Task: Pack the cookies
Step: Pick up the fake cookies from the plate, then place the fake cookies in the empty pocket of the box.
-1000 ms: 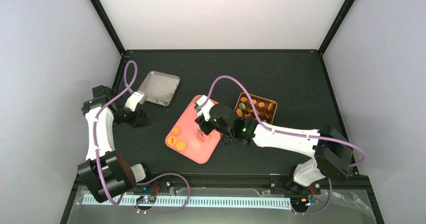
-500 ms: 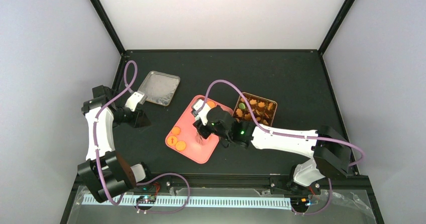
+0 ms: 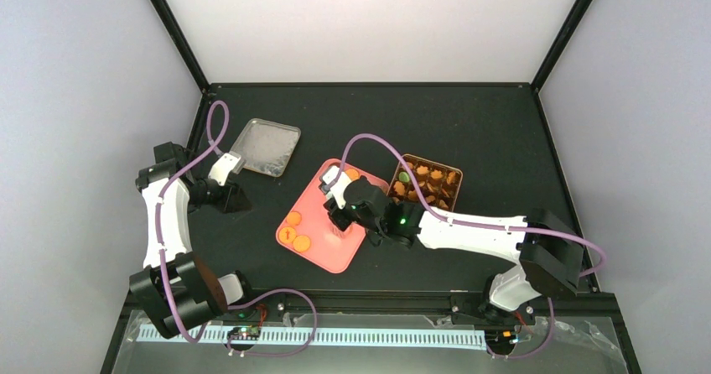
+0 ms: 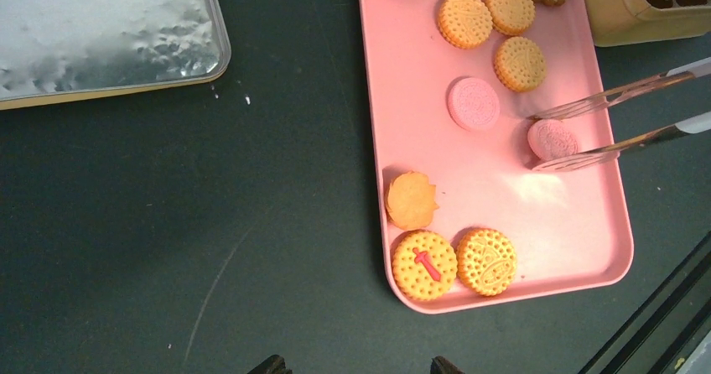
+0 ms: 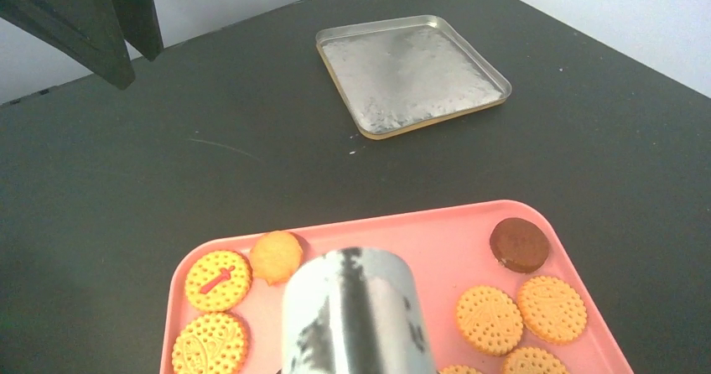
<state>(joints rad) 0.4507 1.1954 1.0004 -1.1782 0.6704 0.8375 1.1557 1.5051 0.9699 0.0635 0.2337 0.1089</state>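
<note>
Pink cookie [image 4: 552, 139] lies between tongs [image 4: 578, 106] gripped by the right tool [image 3: 337, 217]; an off-centre pinch could flick it away. Left tool [image 4: 352, 364] gapes empty.

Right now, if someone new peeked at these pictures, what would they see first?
The bright pink tray in the middle of the black table, dotted with orange cookies, jumps out first. On it, shiny tongs straddle one pink cookie near the tray's edge. A gold tin holding more cookies sits just beside the tray.
</note>
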